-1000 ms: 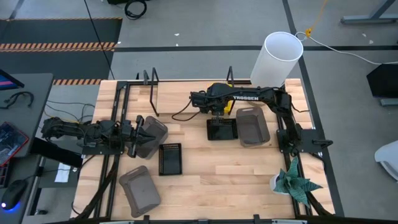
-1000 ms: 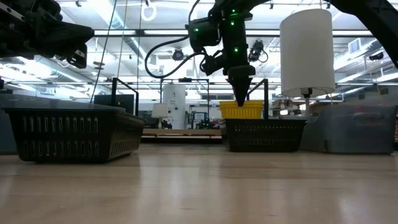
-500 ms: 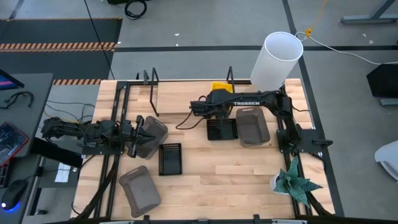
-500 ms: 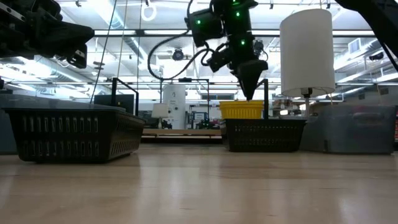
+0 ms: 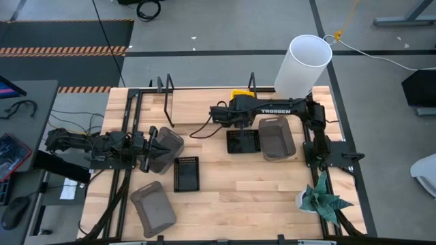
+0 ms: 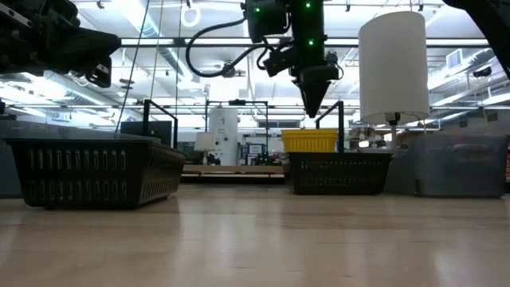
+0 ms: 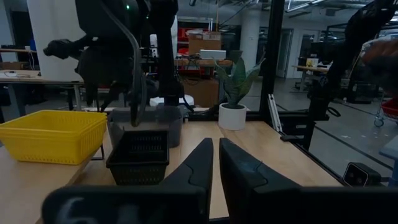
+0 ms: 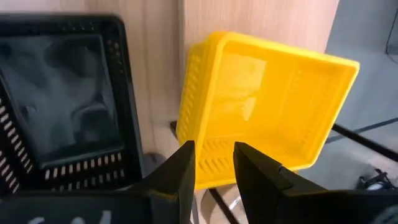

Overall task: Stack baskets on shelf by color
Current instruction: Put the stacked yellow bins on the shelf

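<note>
One yellow basket point(image 5: 239, 95) stands at the far side, beside a black end loop point(image 5: 252, 83) of the shelf point(image 6: 231, 169). It also shows in the right wrist view point(image 8: 267, 93). Two black baskets rest on the table, one at the middle right point(image 5: 243, 141) and one nearer point(image 5: 186, 173). Three gray baskets point(image 5: 277, 137) point(image 5: 168, 145) point(image 5: 152, 206) lie apart on the table. My right gripper point(image 5: 237, 117) point(image 8: 214, 149) hangs open and empty, pointing down, high between the yellow basket and the black basket point(image 8: 62, 93). My left gripper point(image 5: 154, 144) point(image 7: 215, 158) is shut and empty, above the left gray basket.
A tall white cylinder point(image 5: 303, 64) stands at the far right corner. A potted plant point(image 5: 320, 197) stands at the near right. The shelf's second end loop point(image 5: 167, 99) stands at the far left. Bare wood lies between the near black basket and the plant.
My right gripper has risen from just above the middle-right black basket and gone toward the table's far edge, toward the yellow basket. The black basket has stayed on the table.
</note>
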Controlling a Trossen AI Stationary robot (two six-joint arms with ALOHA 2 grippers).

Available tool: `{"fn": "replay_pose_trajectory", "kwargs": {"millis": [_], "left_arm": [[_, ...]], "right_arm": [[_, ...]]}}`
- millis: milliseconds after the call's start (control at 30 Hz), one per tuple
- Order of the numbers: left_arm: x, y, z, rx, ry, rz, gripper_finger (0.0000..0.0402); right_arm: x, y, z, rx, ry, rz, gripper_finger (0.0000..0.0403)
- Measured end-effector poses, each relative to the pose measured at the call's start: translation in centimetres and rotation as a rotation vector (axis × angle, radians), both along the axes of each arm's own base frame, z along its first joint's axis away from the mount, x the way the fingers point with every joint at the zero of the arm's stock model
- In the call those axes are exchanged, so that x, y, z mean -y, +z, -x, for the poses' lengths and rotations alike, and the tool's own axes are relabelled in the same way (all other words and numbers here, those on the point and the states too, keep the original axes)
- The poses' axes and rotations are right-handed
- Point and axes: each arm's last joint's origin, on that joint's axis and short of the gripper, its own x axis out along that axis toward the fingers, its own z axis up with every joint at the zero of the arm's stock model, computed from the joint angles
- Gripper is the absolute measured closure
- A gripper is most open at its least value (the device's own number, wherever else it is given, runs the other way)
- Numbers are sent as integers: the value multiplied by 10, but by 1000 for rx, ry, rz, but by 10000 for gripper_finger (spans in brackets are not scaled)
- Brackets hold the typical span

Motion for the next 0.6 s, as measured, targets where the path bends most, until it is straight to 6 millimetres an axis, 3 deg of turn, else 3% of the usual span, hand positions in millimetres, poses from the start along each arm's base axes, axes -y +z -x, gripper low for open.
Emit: {"fn": "replay_pose_trajectory", "kwargs": {"millis": [333, 600], "left_arm": [[0, 0, 0, 0, 0, 0, 376], [0, 0, 0, 0, 0, 0, 368]], "right_arm": [[9, 5, -30, 288, 87, 46, 288], [45, 3, -28, 368, 13, -23, 288]]}}
